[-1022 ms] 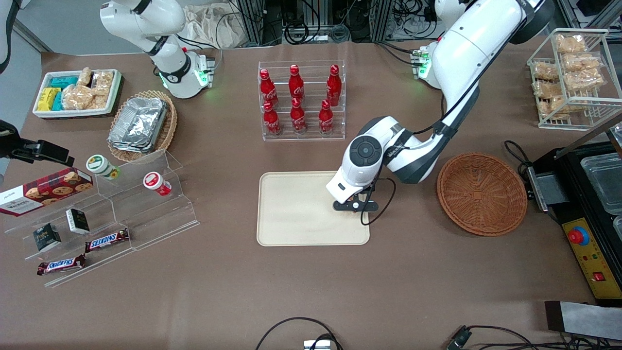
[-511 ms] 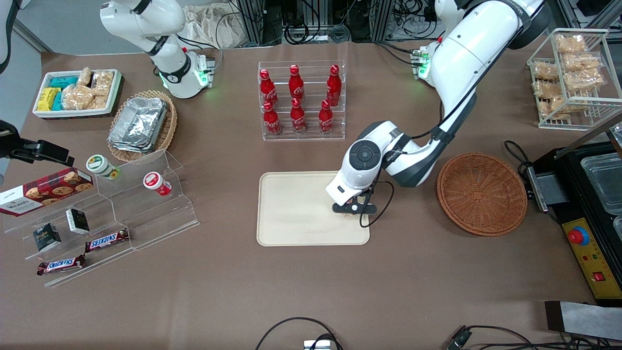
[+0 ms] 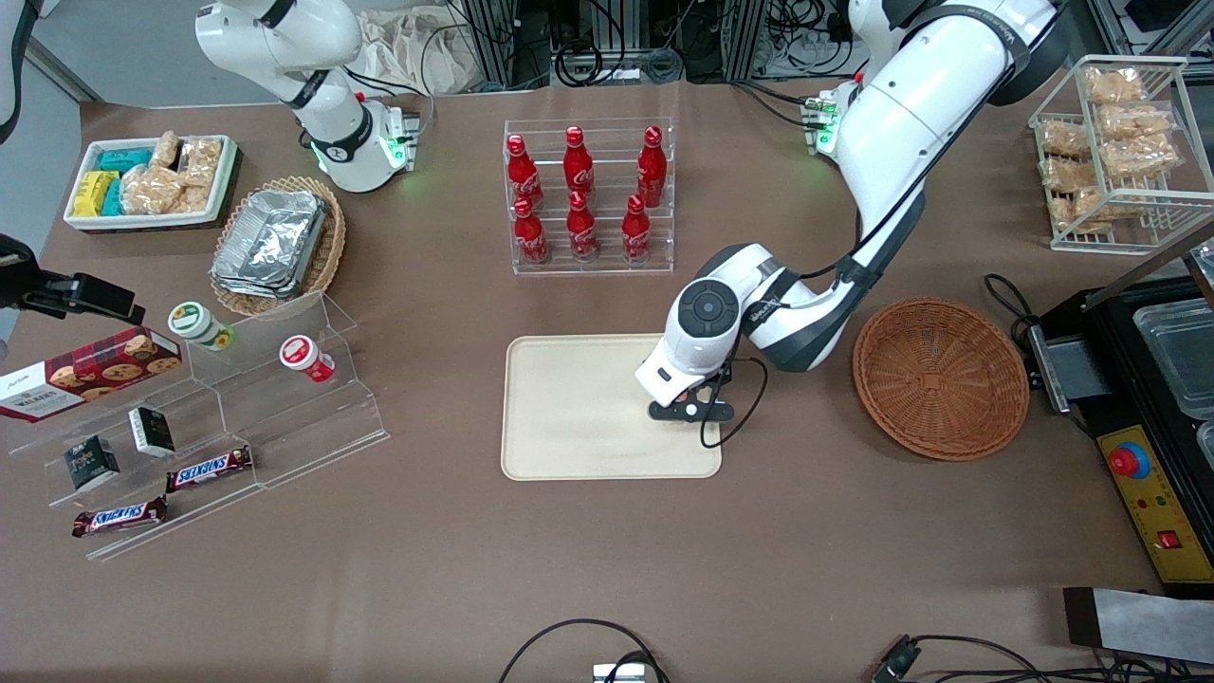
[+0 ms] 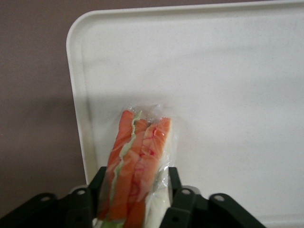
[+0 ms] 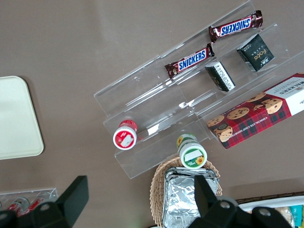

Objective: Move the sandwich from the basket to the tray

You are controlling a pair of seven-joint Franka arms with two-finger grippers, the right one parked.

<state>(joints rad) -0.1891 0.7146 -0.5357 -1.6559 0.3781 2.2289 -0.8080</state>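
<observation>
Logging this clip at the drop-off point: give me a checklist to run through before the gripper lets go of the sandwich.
1. Sandwich held between the fingers of the gripper: ok.
2. Gripper over the tray, near the edge toward the basket: ok.
3. Tray surface under the sandwich bare: ok.
4. Basket emptied: ok.
5. Sandwich touching the tray: cannot tell.
6. Whole sandwich inside the tray's rim: ok in the wrist view, but close to the rim.
</observation>
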